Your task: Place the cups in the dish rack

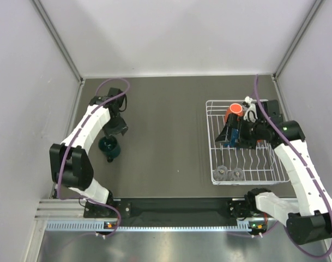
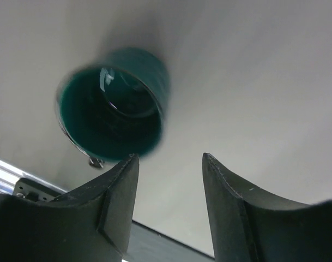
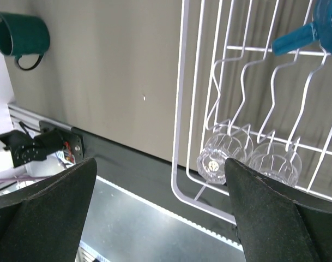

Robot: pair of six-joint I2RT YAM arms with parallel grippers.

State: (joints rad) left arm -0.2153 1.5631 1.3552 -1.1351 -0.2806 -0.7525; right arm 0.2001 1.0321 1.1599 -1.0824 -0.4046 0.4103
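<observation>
Open table (image 1: 166, 142) lies between green cup (image 1: 109, 147) and rack (image 1: 210, 158). Inside it, glasses (image 1: 229, 173) block the near end, an orange mug (image 1: 234, 111) the far end.

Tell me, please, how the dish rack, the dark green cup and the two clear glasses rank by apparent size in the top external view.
Largest: dish rack.
Next: dark green cup.
Smallest: clear glasses, which look alike, so I leave the pair tied.

No text, label, brand, number or sign can be read in any view. Whether anything is printed on the pale strip (image 1: 155, 225) below the arm bases cannot be told; its fine marks are too small to be made out.
</observation>
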